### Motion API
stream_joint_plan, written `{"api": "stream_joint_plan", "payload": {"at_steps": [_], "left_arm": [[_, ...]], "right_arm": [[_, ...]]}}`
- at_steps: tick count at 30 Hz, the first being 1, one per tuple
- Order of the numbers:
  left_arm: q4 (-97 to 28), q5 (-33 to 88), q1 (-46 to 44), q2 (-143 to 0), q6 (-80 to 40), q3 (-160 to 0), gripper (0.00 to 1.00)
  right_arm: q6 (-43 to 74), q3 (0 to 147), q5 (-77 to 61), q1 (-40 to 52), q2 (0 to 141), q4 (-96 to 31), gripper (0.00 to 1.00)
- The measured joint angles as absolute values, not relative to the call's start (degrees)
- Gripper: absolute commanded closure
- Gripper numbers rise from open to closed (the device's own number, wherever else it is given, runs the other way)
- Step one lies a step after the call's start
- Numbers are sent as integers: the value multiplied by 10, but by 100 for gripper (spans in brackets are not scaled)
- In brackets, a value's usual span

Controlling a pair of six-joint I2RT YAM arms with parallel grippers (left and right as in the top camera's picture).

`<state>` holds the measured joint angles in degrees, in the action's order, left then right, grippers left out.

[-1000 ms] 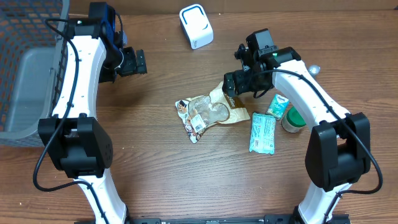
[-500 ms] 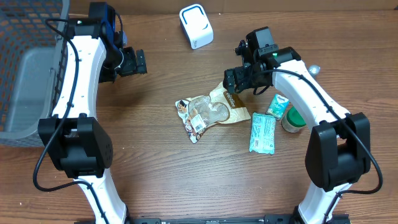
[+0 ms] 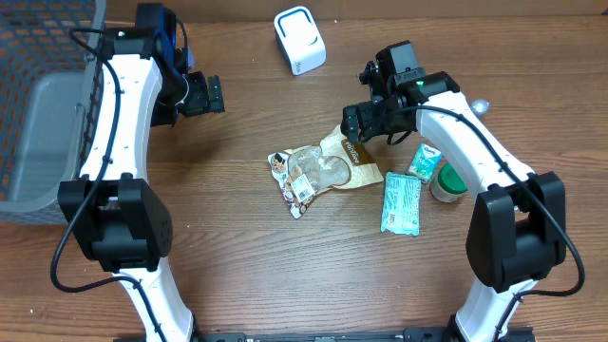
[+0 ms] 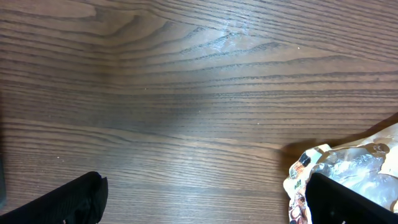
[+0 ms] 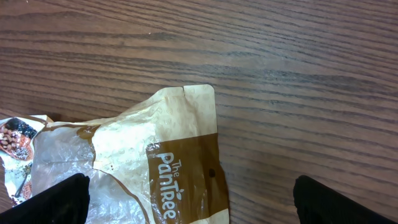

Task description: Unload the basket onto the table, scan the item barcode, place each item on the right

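We see the left gripper point(image 3: 202, 95) in the upper left of the overhead frame, over bare wooden table point(image 3: 237, 266). Its jaws are spread wide and grasp nothing. In its own wrist view the left gripper point(image 4: 205, 202) shows two dark fingertips point(image 4: 68, 199) at the bottom corners, with only wood grain between them.

The right gripper point(image 3: 366, 123) sits right of centre in the upper half of the overhead frame, at the upper right corner of the PanTree bag point(image 3: 332, 166). It is also released. In the right wrist view the right gripper point(image 5: 193, 205) has its fingertips point(image 5: 56, 199) far apart at the bottom corners, and the PanTree bag point(image 5: 155, 155) lies flat on the table between and above them. The fingers do not touch the bag.

The bag is beige with a clear window, a brown band and white lettering, and it rests at the centre of the table. Its lower left end is printed with food pictures. An edge of this crinkled bag also shows at the lower right of the left wrist view.

The white scanner point(image 3: 299, 40) stands at the top centre, well apart from both grippers. At the right a teal packet point(image 3: 401, 202) lies flat. Just beside it are a small teal carton point(image 3: 425, 161) and a green-lidded jar point(image 3: 448, 182). A grey mesh basket point(image 3: 38, 57) fills the left edge.
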<state>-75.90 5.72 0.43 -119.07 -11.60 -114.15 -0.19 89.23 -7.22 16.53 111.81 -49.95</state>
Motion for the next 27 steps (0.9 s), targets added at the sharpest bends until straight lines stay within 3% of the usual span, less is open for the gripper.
{"api": "stream_joint_plan", "payload": {"at_steps": [18, 27], "left_arm": [[-759, 57, 4, -1191, -116, -1141, 0], [-732, -13, 5, -1192, -116, -1141, 0]], "right_arm": [[-2, 892, -72, 165, 1118, -499, 0], [-2, 892, -72, 165, 1118, -499, 0]]}}
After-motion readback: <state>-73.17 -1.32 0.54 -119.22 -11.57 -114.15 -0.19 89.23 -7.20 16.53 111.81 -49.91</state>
